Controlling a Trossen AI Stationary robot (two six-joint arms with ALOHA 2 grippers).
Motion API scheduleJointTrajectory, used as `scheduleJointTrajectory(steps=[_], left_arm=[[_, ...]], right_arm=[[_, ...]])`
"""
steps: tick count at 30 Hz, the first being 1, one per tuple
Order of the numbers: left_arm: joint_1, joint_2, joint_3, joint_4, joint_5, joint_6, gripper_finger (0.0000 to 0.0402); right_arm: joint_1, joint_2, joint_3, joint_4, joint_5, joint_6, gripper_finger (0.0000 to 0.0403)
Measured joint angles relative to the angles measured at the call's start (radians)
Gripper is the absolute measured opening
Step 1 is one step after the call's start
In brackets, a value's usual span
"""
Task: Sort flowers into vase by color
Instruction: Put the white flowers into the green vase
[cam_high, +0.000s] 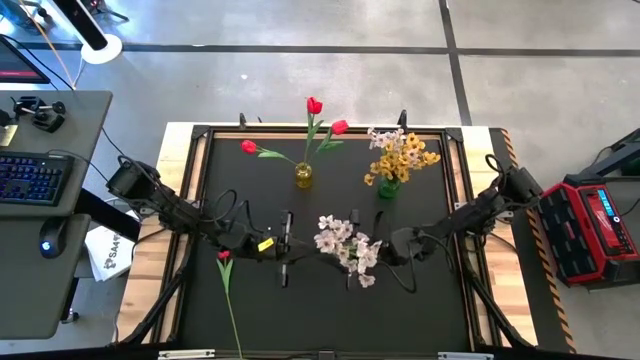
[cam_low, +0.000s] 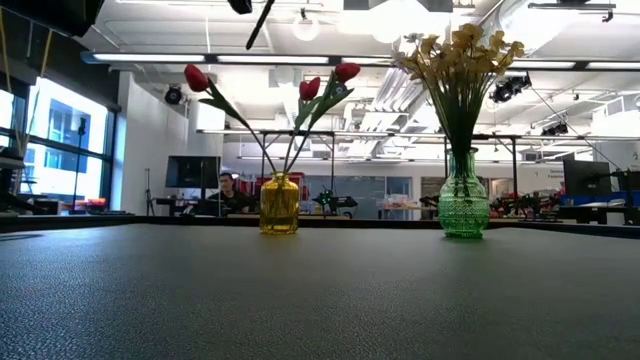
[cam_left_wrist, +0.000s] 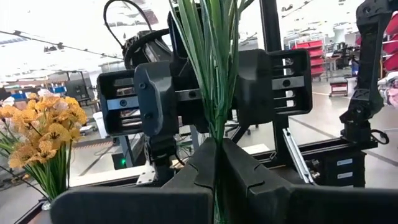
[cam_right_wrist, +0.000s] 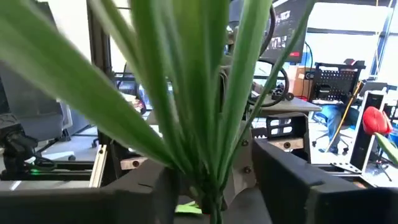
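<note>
A bunch of white blossom sprays (cam_high: 345, 245) stands upright in the air over the table's middle, and its green stems (cam_left_wrist: 211, 68) run between both grippers. My left gripper (cam_left_wrist: 216, 163) is shut on the stems. My right gripper (cam_right_wrist: 211, 186) faces it from the table's right, open, with a finger on either side of the stems; it also shows in the left wrist view (cam_left_wrist: 214, 93). A yellow vase (cam_high: 303, 176) holds three red tulips. A green vase (cam_high: 388, 187) holds yellow blossoms. One red tulip (cam_high: 225, 258) lies on the table's left. My left gripper pinches the bunch's green stems (cam_left_wrist: 214, 134) between its two fingers (cam_left_wrist: 249, 180), well below the blossoms. The fingers come level from the table's left and lie across the stems. The bunch stands upright, blossoms on top; its lower end does not show.
Both vases (cam_low: 279, 205) (cam_low: 463, 208) stand side by side toward the table's far edge, their flowers rising well above them. A desk with a keyboard (cam_high: 30, 178) is off the table's left, and a red case (cam_high: 598, 225) off its right.
</note>
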Motion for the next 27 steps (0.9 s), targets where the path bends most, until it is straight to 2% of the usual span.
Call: scheduleJointTrajectory(steps=[6, 13, 18, 23, 27], left_arm=[[0.003, 0.0, 0.0, -0.007, -0.029, -0.007, 0.0007], [0.013, 0.0, 0.0, -0.085, -0.044, -0.027, 0.0069], [0.011, -0.001, 0.0, -0.16, -0.15, -0.026, 0.0117], [0.011, -0.001, 0.0, -0.217, -0.291, -0.047, 0.0141], [0.006, 0.0, 0.0, -0.278, -0.305, -0.099, 0.0144]], right_arm=[[-0.005, 0.0, 0.0, -0.007, -0.012, 0.037, 0.0093], [0.001, -0.025, 0.0, -0.067, 0.008, 0.054, 0.0011], [0.032, -0.093, 0.0, -0.198, 0.104, 0.101, 0.001], [0.086, -0.173, 0.0, -0.404, 0.211, 0.156, 0.0003], [0.139, -0.249, -0.011, -0.586, 0.315, 0.246, 0.0003]])
